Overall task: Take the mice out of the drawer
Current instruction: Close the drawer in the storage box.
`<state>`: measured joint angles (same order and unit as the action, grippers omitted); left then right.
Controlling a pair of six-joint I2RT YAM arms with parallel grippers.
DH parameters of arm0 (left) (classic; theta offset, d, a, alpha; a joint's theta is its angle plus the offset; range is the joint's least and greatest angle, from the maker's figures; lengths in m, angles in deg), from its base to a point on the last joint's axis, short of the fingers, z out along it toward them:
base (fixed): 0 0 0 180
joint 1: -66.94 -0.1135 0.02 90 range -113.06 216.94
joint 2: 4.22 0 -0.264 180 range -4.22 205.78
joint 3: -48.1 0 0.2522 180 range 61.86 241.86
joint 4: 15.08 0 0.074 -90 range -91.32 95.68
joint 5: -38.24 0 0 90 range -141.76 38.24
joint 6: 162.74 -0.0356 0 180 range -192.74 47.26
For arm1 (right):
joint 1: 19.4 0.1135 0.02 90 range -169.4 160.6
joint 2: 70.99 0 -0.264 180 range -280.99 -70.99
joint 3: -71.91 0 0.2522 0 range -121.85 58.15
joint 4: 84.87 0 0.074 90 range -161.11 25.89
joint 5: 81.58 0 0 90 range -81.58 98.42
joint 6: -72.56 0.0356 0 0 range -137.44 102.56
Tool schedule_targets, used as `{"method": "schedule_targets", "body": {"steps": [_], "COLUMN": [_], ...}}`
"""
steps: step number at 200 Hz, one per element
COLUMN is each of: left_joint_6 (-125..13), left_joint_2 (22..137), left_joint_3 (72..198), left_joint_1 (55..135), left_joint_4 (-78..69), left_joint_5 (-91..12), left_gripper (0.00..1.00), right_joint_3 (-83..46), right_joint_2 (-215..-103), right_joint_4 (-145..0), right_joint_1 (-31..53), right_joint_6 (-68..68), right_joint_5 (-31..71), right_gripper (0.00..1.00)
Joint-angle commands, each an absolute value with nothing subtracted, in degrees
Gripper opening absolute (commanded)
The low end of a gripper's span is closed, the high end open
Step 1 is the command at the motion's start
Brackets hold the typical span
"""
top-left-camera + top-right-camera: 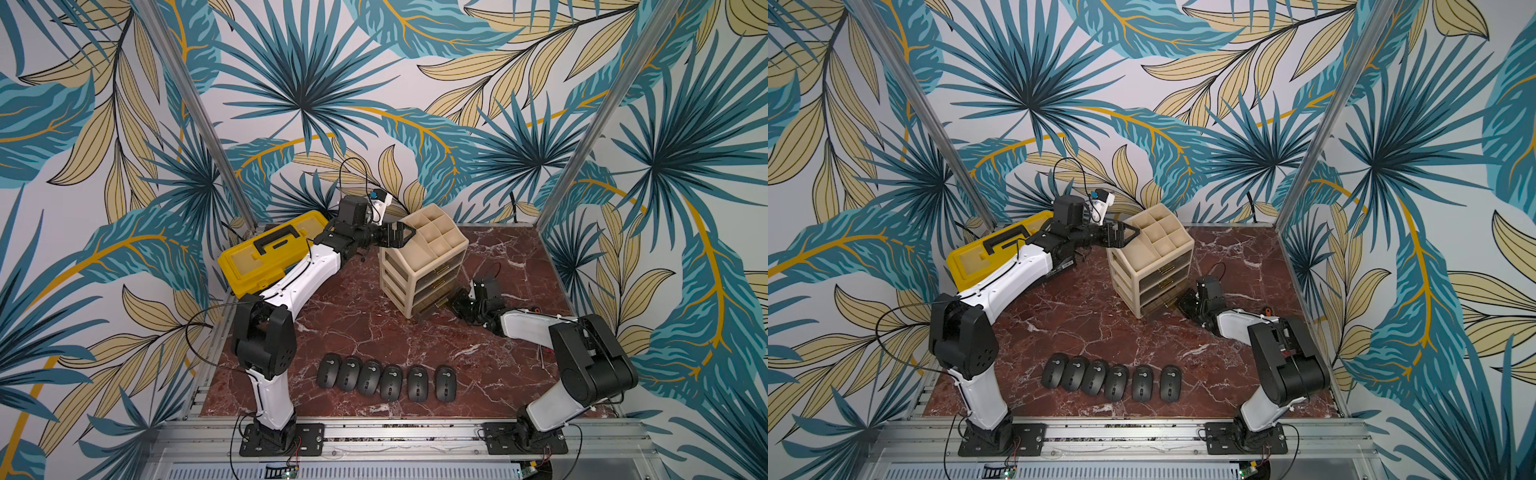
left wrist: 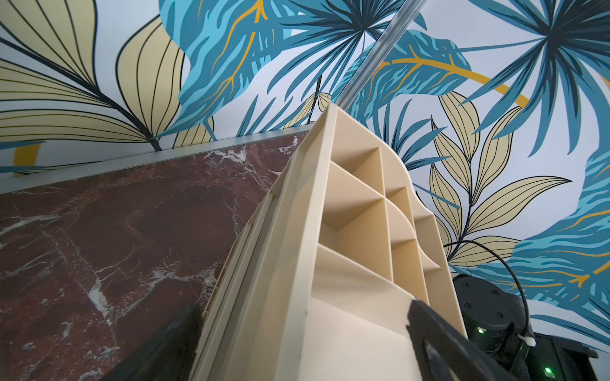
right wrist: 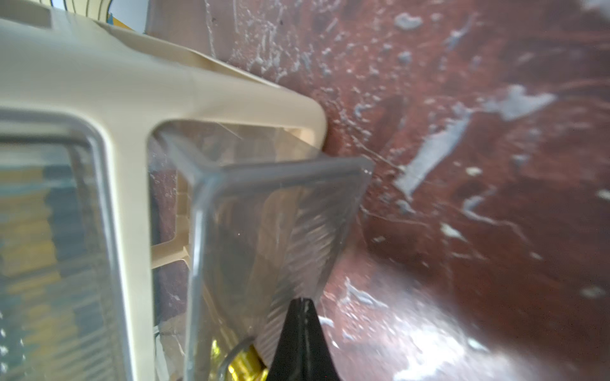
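Note:
Several black mice (image 1: pixel 391 382) (image 1: pixel 1116 381) lie in a row on the marble table near its front edge. The beige organizer (image 1: pixel 419 257) (image 1: pixel 1150 249) stands mid-table, its clear bottom drawer (image 1: pixel 428 305) (image 3: pixel 270 214) pulled partly out and no mice showing in it. My left gripper (image 1: pixel 405 236) (image 2: pixel 303 330) is open, straddling the organizer's top edge with one finger (image 2: pixel 439 339) in the top tray and one outside. My right gripper (image 1: pixel 452 300) (image 3: pixel 302 301) is shut, its tips against the drawer's clear front beside the gold handle (image 3: pixel 244 363).
A yellow toolbox (image 1: pixel 270 249) (image 1: pixel 992 253) with a black handle sits at the back left, under my left arm. The table (image 1: pixel 374 328) is walled on three sides. My right arm lies low along the right side.

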<state>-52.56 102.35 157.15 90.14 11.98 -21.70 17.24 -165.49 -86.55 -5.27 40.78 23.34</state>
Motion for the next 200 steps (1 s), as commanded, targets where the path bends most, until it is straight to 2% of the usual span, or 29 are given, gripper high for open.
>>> {"method": "schedule_targets", "body": {"steps": [1,82,155,181,188,200], "left_joint_6": [-52.5,-53.7,-56.6,-58.1,-58.7,-59.6], "left_joint_2": [103.8,103.4,99.7,95.9,94.7,92.4], "left_joint_3": [159.3,160.2,165.4,165.5,165.1,163.8], "left_joint_1": [90.6,90.7,89.9,89.6,89.7,89.5], "left_joint_4": [11.3,12.8,19.1,21.3,22.0,22.5], "left_joint_5": [-20.6,-21.1,-26.1,-30.7,-32.1,-34.4], "left_gripper": [1.00,1.00,1.00,1.00,1.00,1.00], "right_joint_3": [15.2,12.5,14.3,14.1,14.0,13.8], "right_joint_2": [-167.9,-171.7,-161.5,-154.7,-153.3,-151.0], "right_joint_4": [-90.5,-94.0,-82.9,-74.2,-71.8,-69.0], "right_joint_1": [-4.1,-2.0,-2.0,-2.2,-2.3,-2.8], "right_joint_6": [43.4,45.1,33.4,27.1,26.2,24.3], "right_joint_5": [24.9,24.5,22.3,18.8,18.2,18.2], "right_gripper": [0.00,0.00,0.00,0.19,0.28,0.52]}}
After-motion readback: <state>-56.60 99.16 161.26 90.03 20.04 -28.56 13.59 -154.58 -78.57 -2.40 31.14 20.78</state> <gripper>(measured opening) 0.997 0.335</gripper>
